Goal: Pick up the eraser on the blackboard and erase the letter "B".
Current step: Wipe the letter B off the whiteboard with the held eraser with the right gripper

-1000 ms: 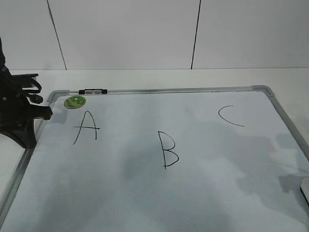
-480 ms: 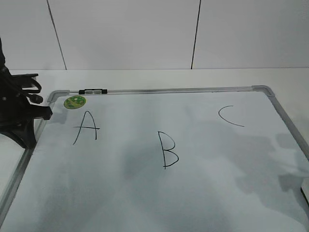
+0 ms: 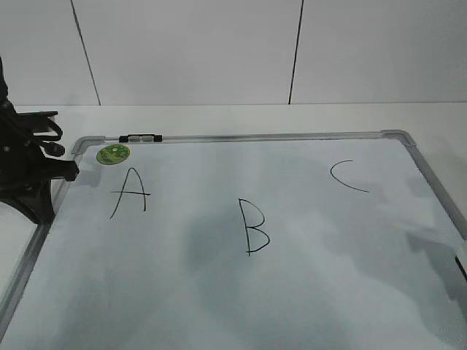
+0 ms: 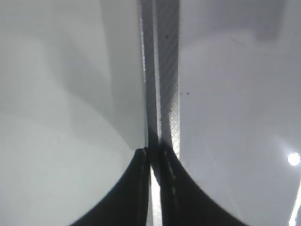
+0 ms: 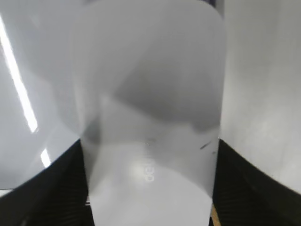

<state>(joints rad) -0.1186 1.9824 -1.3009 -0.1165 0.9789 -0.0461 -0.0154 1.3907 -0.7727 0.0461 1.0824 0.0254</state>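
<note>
The blackboard (image 3: pixel 241 292) is a white board in a silver frame, lying flat. The black letter "B" (image 3: pixel 254 226) is at its middle, between an "A" (image 3: pixel 130 192) and a "C" (image 3: pixel 344 176). The eraser (image 5: pixel 148 84), a flat white block with faint grey lettering, fills the right wrist view. My right gripper (image 5: pixel 148 146) has a black finger against each long side of it. Only a sliver of the eraser (image 3: pixel 461 266) shows at the right edge of the exterior view. My left gripper (image 4: pixel 154 157) is shut and empty over the board's left frame (image 4: pixel 162 70).
A green round magnet (image 3: pixel 113 154) sits at the board's top left, next to a black and silver clip (image 3: pixel 141 137) on the top frame. My left arm (image 3: pixel 25 171) stands at the board's left edge. White table and wall panels lie behind.
The right arm's shadow on the board's right side has shifted and drawn together, and the sliver of the eraser at the right edge sits a little higher. The left arm has not moved.
</note>
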